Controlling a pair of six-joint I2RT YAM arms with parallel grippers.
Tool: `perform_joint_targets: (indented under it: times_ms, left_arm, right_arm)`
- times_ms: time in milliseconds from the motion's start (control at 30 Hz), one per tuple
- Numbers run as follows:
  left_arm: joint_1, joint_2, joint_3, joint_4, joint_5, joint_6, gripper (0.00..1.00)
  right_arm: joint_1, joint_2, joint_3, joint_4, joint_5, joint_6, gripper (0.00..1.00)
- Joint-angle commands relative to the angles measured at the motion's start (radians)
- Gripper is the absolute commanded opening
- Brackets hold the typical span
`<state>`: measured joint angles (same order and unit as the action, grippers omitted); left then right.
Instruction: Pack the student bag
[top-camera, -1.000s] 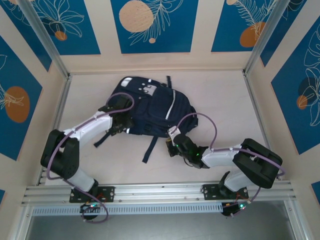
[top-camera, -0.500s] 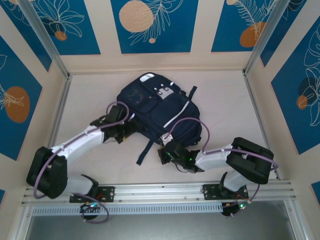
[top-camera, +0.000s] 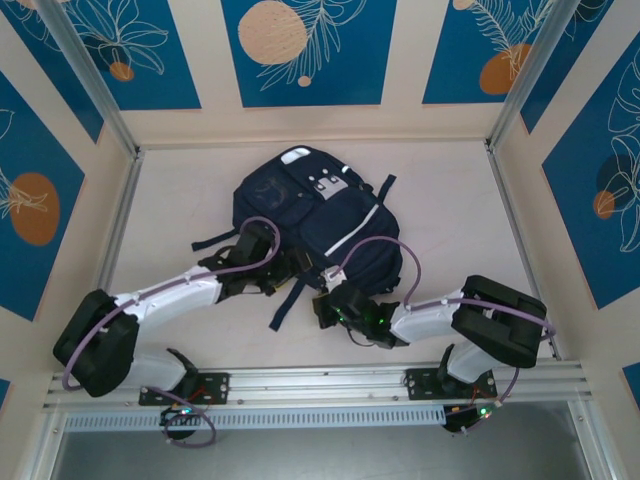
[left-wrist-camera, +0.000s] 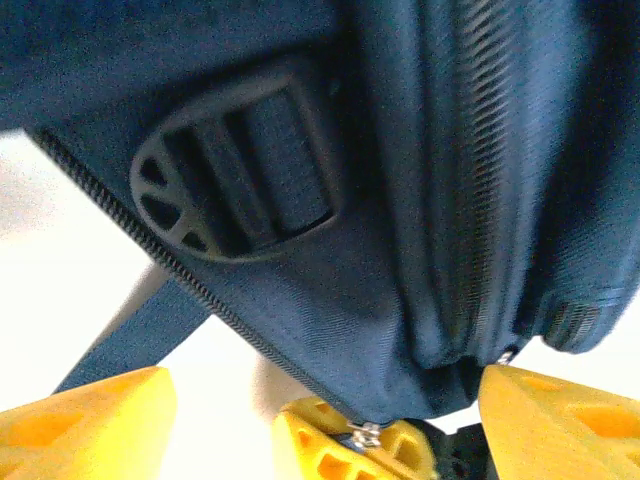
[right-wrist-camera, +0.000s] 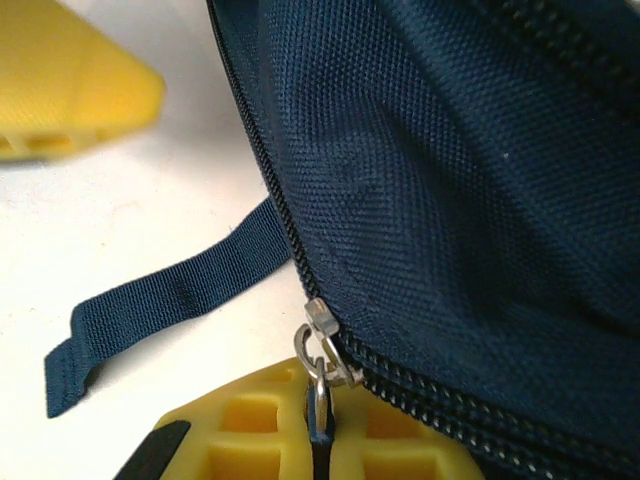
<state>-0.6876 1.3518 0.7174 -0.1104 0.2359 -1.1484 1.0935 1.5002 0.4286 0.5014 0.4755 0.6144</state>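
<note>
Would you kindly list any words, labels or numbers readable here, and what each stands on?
No text can be read.
The white patches on the large dark navy fabric backpack are too small to tell whether they carry print.
The round black plastic buckle and the metal zip pull show no lettering.

Pale tabletop (top-camera: 450, 200) enclosed by cream walls (top-camera: 404, 60) bearing blue floral panels (top-camera: 345, 75).

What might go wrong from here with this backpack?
The right gripper pinches the small metal zipper pull, which may slip out. The left gripper stands open around a corner of the navy fabric backpack, so a tug might drag the bag. The navy webbing strap beside the zip might snag.
</note>
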Motion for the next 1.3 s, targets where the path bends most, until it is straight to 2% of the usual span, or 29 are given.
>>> perform_joint_targets:
  times_ms: [0, 167, 400, 600, 833, 933, 1067, 1267]
  left_arm:
    - [-0.025, 0.000, -0.030, 0.014, 0.016, -0.025, 0.78]
    - [-0.030, 0.008, -0.030, 0.017, -0.013, -0.019, 0.78]
    - [-0.032, 0.139, 0.027, 0.068, -0.019, -0.005, 0.76]
    - [-0.032, 0.185, 0.077, 0.038, -0.086, 0.017, 0.55]
    - [-0.029, 0.183, 0.091, -0.031, -0.177, 0.043, 0.23]
    - [-0.020, 0.197, 0.091, -0.046, -0.173, 0.040, 0.13]
    - [-0.008, 0.193, 0.088, -0.069, -0.186, 0.047, 0.06]
    - [0.027, 0.171, 0.087, -0.095, -0.195, 0.079, 0.03]
  right_arm:
    - [0.006, -0.039, -0.017, 0.022, 0.019, 0.022, 0.00]
    - [0.006, -0.038, -0.025, 0.032, 0.016, 0.031, 0.00]
    - [0.011, -0.035, -0.036, 0.049, 0.006, 0.034, 0.00]
    - [0.016, -0.032, -0.028, -0.012, 0.026, 0.036, 0.00]
    - [0.016, -0.036, -0.004, -0.147, 0.060, 0.032, 0.00]
    - [0.000, -0.045, 0.005, -0.206, 0.049, 0.042, 0.00]
    - [-0.028, -0.082, -0.013, -0.263, 0.037, 0.084, 0.00]
    - [-0.092, -0.170, -0.060, -0.345, -0.013, 0.126, 0.00]
